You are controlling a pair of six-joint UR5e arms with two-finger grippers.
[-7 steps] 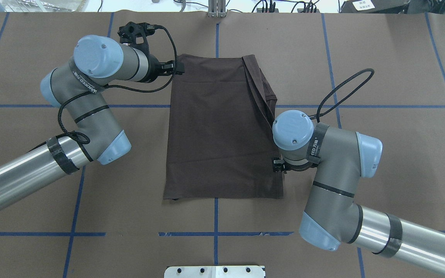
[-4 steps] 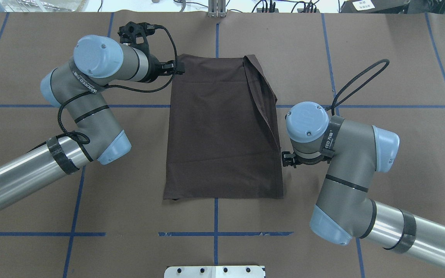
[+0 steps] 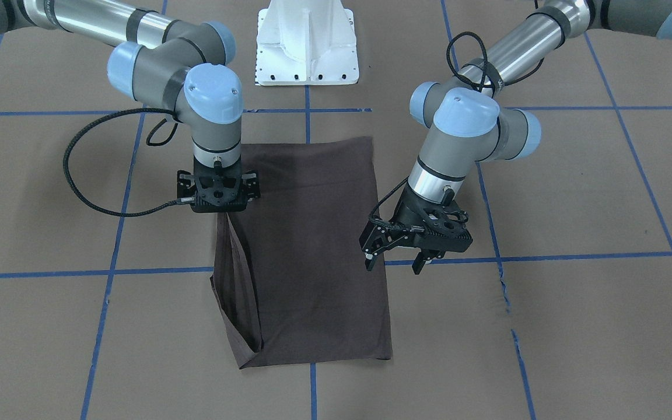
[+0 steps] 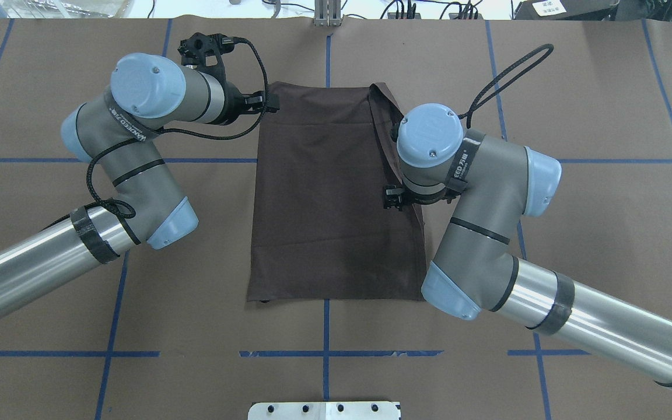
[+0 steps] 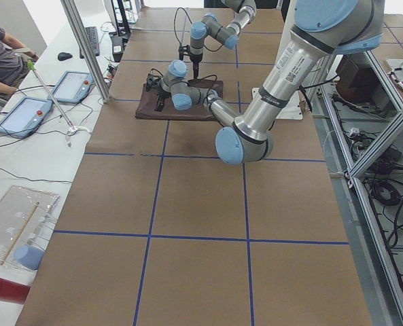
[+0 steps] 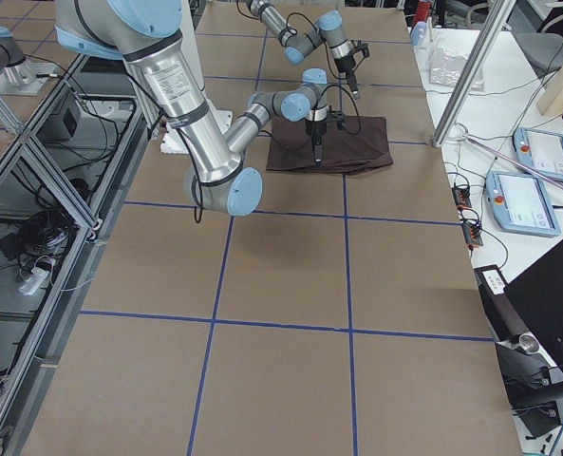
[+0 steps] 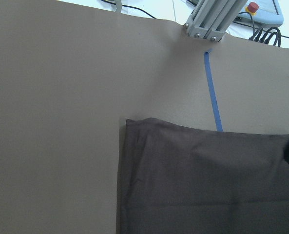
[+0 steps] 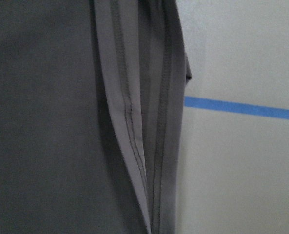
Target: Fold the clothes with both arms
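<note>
T-shirt lies folded flat on worktop. Left pincer spread wide, at shirt's far corner. Right pincer over shirt's loose side fold; it is open.

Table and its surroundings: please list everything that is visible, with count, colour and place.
Table: 1, brown cover with blue tape grid, fills the overhead view.
T-shirt: 1, dark brown, folded, table centre.
Base: 1, white, table edge between the arms.
Tablets: 2, blue-grey, side bench.
Person: 1, seated at that bench.
Arms: 2, grey with light blue caps, left arm, right arm.
Left gripper: black, open, at the shirt's far corner.
Right gripper: black, over the shirt's folded edge.
</note>
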